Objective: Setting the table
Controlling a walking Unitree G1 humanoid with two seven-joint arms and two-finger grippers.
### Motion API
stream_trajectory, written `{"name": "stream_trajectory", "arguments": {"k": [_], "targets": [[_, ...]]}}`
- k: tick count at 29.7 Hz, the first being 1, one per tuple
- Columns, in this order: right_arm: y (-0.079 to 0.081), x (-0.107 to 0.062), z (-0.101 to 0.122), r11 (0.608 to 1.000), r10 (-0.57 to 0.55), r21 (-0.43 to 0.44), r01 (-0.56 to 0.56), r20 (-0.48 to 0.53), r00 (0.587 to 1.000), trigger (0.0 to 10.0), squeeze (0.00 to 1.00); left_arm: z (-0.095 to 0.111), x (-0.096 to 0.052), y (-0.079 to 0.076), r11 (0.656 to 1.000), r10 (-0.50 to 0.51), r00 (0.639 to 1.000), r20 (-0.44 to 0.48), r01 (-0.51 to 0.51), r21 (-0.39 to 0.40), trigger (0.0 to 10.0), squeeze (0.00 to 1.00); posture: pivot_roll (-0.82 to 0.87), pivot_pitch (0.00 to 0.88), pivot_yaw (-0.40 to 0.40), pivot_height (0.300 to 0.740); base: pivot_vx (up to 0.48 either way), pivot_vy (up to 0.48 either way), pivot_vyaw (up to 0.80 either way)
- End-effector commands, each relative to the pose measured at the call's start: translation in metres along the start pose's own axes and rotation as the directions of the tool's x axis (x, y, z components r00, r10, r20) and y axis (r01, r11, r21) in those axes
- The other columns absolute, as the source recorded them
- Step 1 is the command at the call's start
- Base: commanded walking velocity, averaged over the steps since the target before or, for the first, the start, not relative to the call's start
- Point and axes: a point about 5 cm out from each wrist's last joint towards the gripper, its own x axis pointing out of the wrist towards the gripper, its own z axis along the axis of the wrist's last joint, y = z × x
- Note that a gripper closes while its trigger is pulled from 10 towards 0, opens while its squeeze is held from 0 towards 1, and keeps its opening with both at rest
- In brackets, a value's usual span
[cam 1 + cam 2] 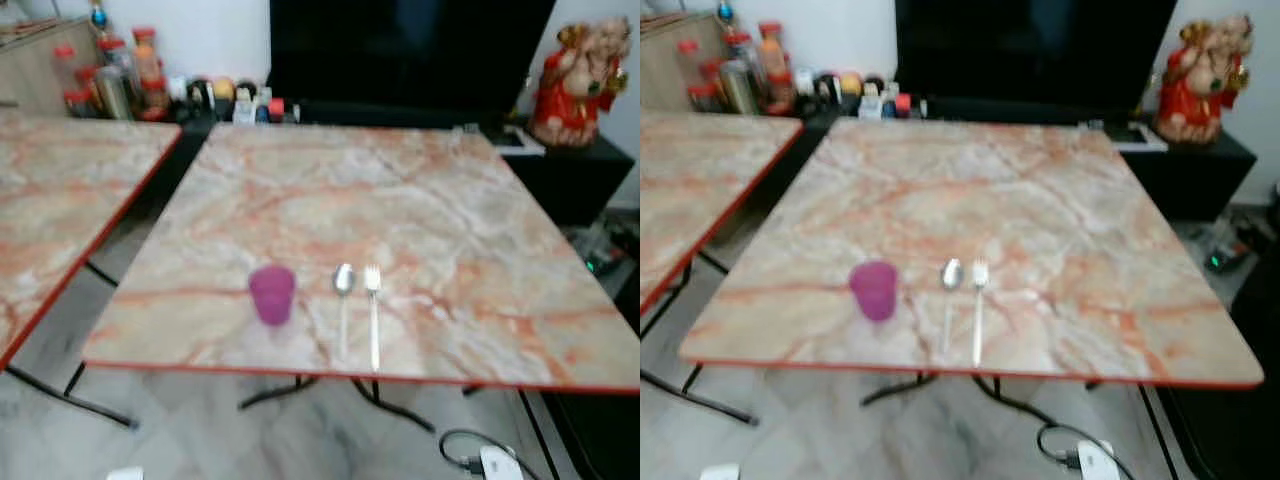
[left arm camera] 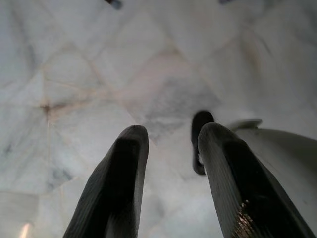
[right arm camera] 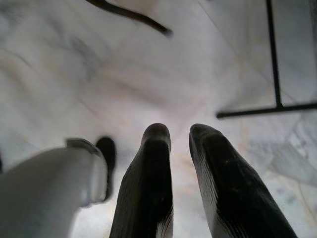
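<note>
Purple cup [image 1: 271, 293] beside spoon [image 1: 343, 283], probably fork [image 1: 373, 285].

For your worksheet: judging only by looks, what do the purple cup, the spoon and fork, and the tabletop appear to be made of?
Purple cup: probably plastic, with a matte, slightly see-through magenta wall and no glassy sparkle.
Spoon and fork: likely metal, silvery grey with a pale sheen, though blur hides detail.
Tabletop: a marble look, pink and orange veins on a smooth surface; the thin red edge suggests printed laminate rather than stone.

red figurine [image 1: 582, 85] on black cabinet [image 1: 575, 170] | bottles and jars [image 1: 120, 72] by wall | dark screen [image 1: 410, 50]
</note>
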Motion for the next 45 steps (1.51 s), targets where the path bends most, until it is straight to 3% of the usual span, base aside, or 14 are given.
{"name": "stream_trajectory", "arguments": {"k": [1,20,23,27,29,33,35,36,38,40,41,42,43,45], "targets": [[-0.002,0.0,0.002,1.0,-0.005,0.005,0.005,0.005,1.0,10.0,0.0,-0.002,0.0,0.001,1.0,0.004,1.0,-0.008,-0.004,0.008,10.0,0.0,0.03,0.0,-0.029,0.732,0.0,-0.454,0.0],[-0.004,0.0,0.001,0.997,-0.037,0.065,0.037,0.001,0.999,10.0,0.0,-0.001,-0.001,0.0,0.999,0.035,0.999,0.027,-0.034,-0.038,10.0,0.0,0.04,0.0,-0.045,0.732,0.0,-0.072,0.0],[-0.004,0.0,0.001,0.997,-0.041,0.068,0.04,0.002,0.999,10.0,0.0,0.0,-0.002,0.004,0.989,0.119,0.991,0.061,-0.113,-0.09,10.0,0.0,0.04,0.0,-0.047,0.732,0.0,0.0,0.0],[-0.004,0.0,0.001,0.996,-0.043,0.072,0.043,0.003,0.999,10.0,0.0,-0.002,-0.005,0.011,0.951,0.28,0.958,0.065,-0.267,-0.155,10.0,0.0,0.04,0.0,-0.047,0.732,0.0,0.0,0.0],[-0.004,0.0,0.001,0.996,-0.043,0.073,0.043,0.004,0.999,10.0,0.0,0.082,-0.003,0.061,0.891,0.452,0.848,0.275,-0.42,-0.17,10.0,0.0,0.05,0.0,-0.048,0.732,0.0,0.0,0.0],[-0.004,0.0,0.001,0.996,-0.042,0.075,0.041,0.005,0.999,10.0,0.0,0.11,-0.013,0.088,0.8,0.597,0.723,0.348,-0.565,-0.201,10.0,0.0,0.05,0.0,-0.048,0.732,0.0,0.0,0.0],[-0.003,0.0,0.001,0.996,-0.041,0.076,0.04,0.005,0.999,10.0,0.0,0.127,-0.021,0.099,0.75,0.655,0.639,0.404,-0.618,-0.237,10.0,0.0,0.05,0.0,-0.048,0.732,0.0,0.0,0.0],[-0.003,0.0,0.001,0.996,-0.04,0.077,0.039,0.005,0.999,10.0,0.0,0.143,-0.028,0.105,0.719,0.681,0.568,0.462,-0.638,-0.276,10.0,0.0,0.05,0.0,-0.048,0.732,0.0,0.0,0.0],[-0.003,0.0,0.0,0.996,-0.039,0.078,0.038,0.004,0.999,10.0,0.0,0.157,-0.034,0.108,0.704,0.691,0.516,0.507,-0.639,-0.31,10.0,0.0,0.05,0.0,-0.045,0.732,0.0,0.0,0.0],[-0.003,0.0,0.0,0.996,-0.039,0.08,0.038,0.004,0.999,10.0,0.0,0.175,-0.041,0.11,0.698,0.69,0.458,0.561,-0.627,-0.346,10.0,0.0,0.05,0.0,-0.044,0.732,0.0,0.0,0.0],[-0.003,0.0,0.0,0.996,-0.039,0.081,0.039,0.004,0.999,10.0,0.0,0.19,-0.046,0.11,0.712,0.675,0.435,0.596,-0.597,-0.37,10.0,0.0,0.05,0.0,-0.044,0.732,0.0,0.0,0.0],[-0.003,0.0,0.0,0.996,-0.039,0.081,0.039,0.004,0.999,10.0,0.0,0.19,-0.046,0.11,0.712,0.675,0.435,0.596,-0.597,-0.37,10.0,0.0,0.05,0.0,-0.044,0.732,0.0,0.0,0.0],[-0.003,0.0,0.0,0.995,-0.041,0.087,0.041,0.005,0.999,10.0,0.0,0.222,-0.053,0.099,0.805,0.57,0.442,0.692,-0.467,-0.365,10.0,0.0,0.05,0.0,-0.042,0.732,0.0,0.0,0.0],[-0.003,0.0,0.0,0.995,-0.043,0.089,0.043,0.004,0.999,10.0,0.0,0.249,-0.062,0.087,0.867,0.471,0.42,0.776,-0.38,-0.321,10.0,0.0,0.05,0.0,-0.042,0.732,0.0,0.0,0.0]]}}
